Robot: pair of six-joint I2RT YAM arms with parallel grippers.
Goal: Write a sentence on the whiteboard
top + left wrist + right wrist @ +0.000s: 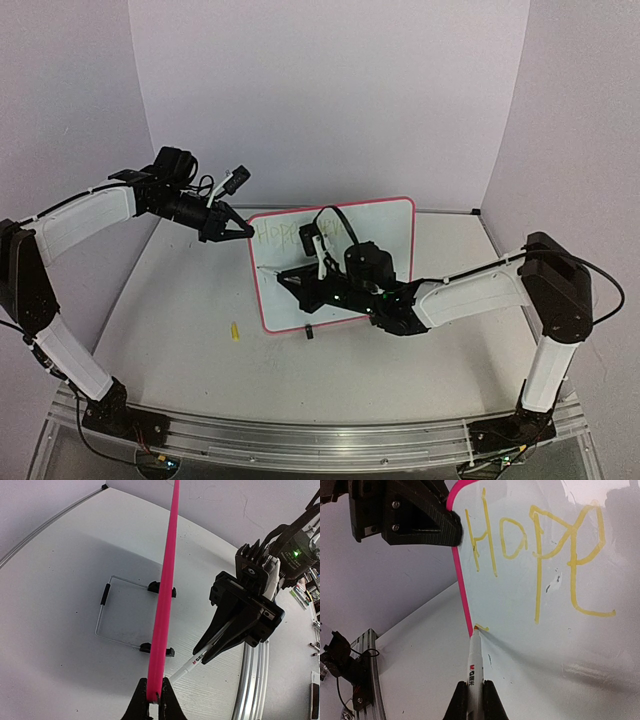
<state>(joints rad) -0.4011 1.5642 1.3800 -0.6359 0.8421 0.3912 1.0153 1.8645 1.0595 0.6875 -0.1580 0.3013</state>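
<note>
The whiteboard [385, 225] with its pink frame stands tilted on the table. My left gripper [240, 229] is shut on its upper left edge; in the left wrist view the frame [167, 575] runs edge-on from between my jaws [155, 700]. My right gripper [298, 281] is shut on a white marker [476, 665]. Its tip touches the board near the left frame edge, below the yellow word "Hope" [535, 545], where a short yellow stroke [482, 627] shows. The marker also shows in the left wrist view [192, 665].
A yellow marker cap [235, 330] lies on the table left of the board. A black clip foot [309, 331] sits at the board's lower edge. The wire stand and clips [112, 612] show behind the board. A metal rail [300, 435] runs along the near edge.
</note>
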